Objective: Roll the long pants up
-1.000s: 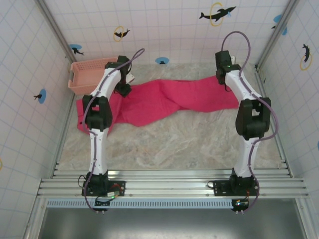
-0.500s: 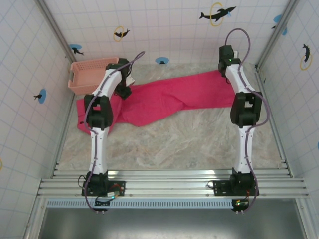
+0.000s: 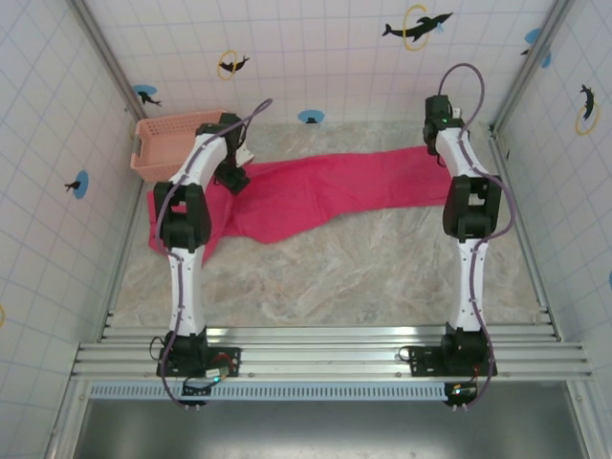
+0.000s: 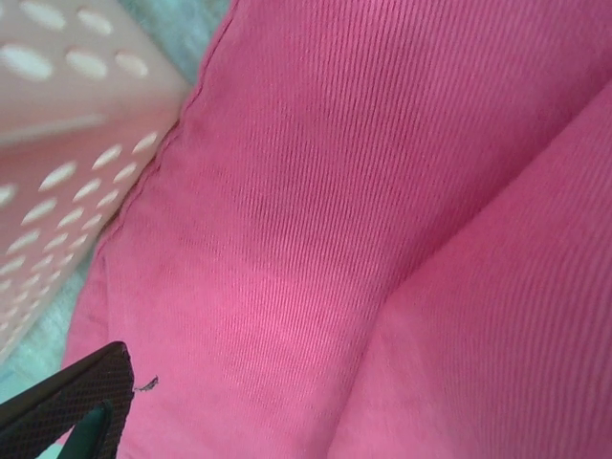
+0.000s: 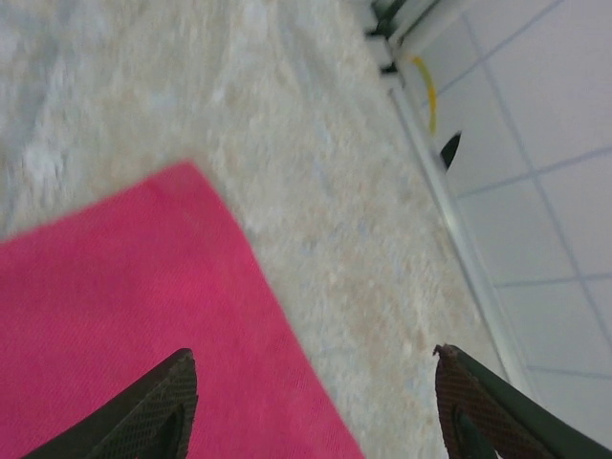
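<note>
The right gripper (image 5: 316, 426) holds its fingers (image 5: 143, 406) spread wide, with nothing caught between them. One hangs over a squared corner of the long pants (image 5: 115, 316), which lies flat on the table (image 5: 316, 182). The other hangs over bare tabletop near the wall (image 5: 535, 143).

The left gripper (image 3: 232, 176) sits low over the opposite end of the cloth. A single dark finger (image 4: 67, 402) shows at the edge of its wrist view, close above the ribbed fabric (its partner is out of frame). That pair is spread wide. The basket (image 4: 57, 124) stands just beside the cloth's edge there.

From above, the pants stretch across the far part of the table from one arm to the other. They lie mostly flat, with a crease near the middle, and no part is rolled.

The spreading-out looks unfinished and the rolling not yet begun. The next move probably calls for pinching the crooked end's edge and drawing it out straight, evenly, since soft cloth skews easily.
</note>
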